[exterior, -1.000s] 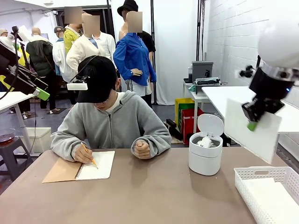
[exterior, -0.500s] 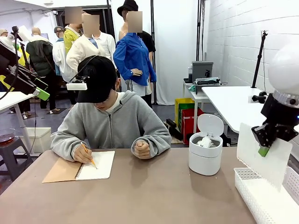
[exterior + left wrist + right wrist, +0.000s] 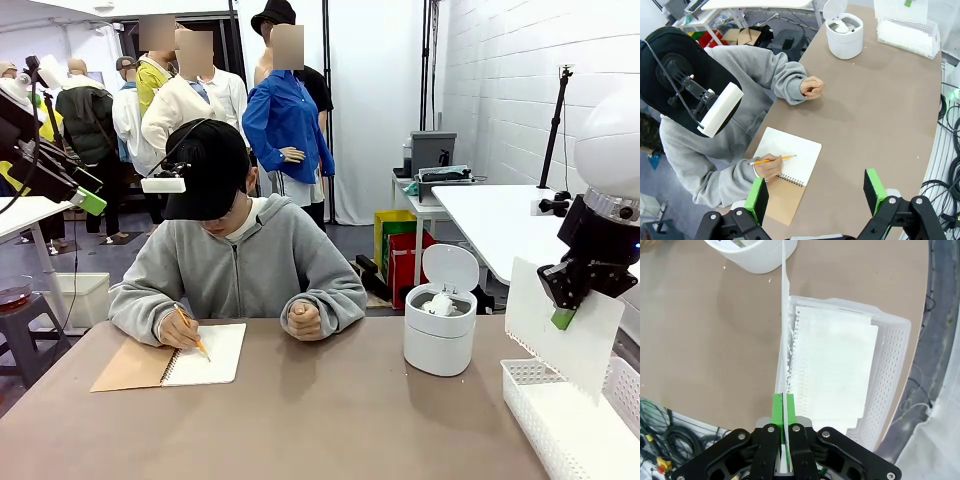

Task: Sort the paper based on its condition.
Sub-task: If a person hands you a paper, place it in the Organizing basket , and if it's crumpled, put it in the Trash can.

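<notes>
The right end effector [image 3: 565,318] is pinched tight on a flat sheet of paper [image 3: 560,330] above the white basket [image 3: 575,425], and a crooked drop could leave it hanging over the rim.

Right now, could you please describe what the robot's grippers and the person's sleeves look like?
The right gripper is black with angular, bolted linkages and bright green pads on its fingers, under a rounded white arm. The left gripper has the same black links and green pads. The person wears a grey hoodie with long, cuffed sleeves.
</notes>
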Robot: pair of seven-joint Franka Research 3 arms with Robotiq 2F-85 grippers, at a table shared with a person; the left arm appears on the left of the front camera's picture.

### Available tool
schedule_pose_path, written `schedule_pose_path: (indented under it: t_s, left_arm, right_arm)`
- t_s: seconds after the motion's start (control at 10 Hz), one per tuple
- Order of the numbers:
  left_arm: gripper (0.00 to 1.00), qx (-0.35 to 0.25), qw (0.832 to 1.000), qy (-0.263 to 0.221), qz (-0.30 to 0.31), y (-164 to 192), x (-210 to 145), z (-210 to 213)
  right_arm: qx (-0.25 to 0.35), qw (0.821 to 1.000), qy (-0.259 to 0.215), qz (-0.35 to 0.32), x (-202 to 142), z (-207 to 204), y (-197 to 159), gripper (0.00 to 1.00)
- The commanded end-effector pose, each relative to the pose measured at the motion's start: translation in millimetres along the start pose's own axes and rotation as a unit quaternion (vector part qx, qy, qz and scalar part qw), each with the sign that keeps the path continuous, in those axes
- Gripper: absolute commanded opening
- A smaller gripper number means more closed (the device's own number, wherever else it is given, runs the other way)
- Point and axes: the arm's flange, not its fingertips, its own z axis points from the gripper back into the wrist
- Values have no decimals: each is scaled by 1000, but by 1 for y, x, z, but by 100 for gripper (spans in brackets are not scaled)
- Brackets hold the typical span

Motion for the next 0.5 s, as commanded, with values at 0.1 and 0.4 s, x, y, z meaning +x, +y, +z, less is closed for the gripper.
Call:
schedule_pose_path:
  t_s: [0.1,0.4]
  left_arm:
    - [100,-7,1000,-6,-6,1,-3,1]
    - [100,-7,1000,-6,-6,1,-3,1]
  right_arm:
    - [-2,1000,4,7,0,0,0,0]
    - [21,1000,-11,5,-11,0,-12,0]
